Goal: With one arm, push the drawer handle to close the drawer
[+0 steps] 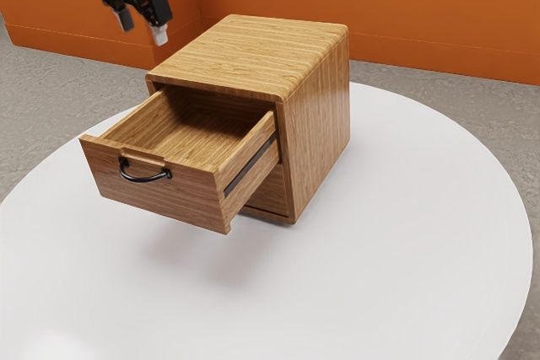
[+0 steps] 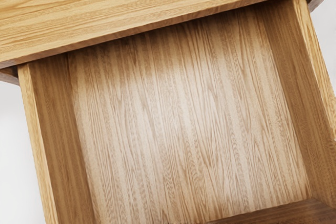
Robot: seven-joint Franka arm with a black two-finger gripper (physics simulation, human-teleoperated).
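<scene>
My black gripper (image 1: pixel 142 33) is high in the exterior view's upper left, above the open drawer and apart from it and the cabinet. Its two fingers stand open with nothing between them. The wooden drawer (image 1: pixel 160 191) is pulled well out of the cabinet (image 1: pixel 316 115), and a black curved handle (image 1: pixel 145 178) is fixed to its front. From above, the wrist view looks into the drawer (image 2: pixel 184 119), with the cabinet's top (image 2: pixel 131 3) beside it.
A round white table (image 1: pixel 380 276) carries the cabinet. Behind it are an orange wall (image 1: pixel 439 14) and a grey floor (image 1: pixel 42 90). Below the pulled-out drawer, part of a lower drawer front (image 1: pixel 272 190) shows in the cabinet.
</scene>
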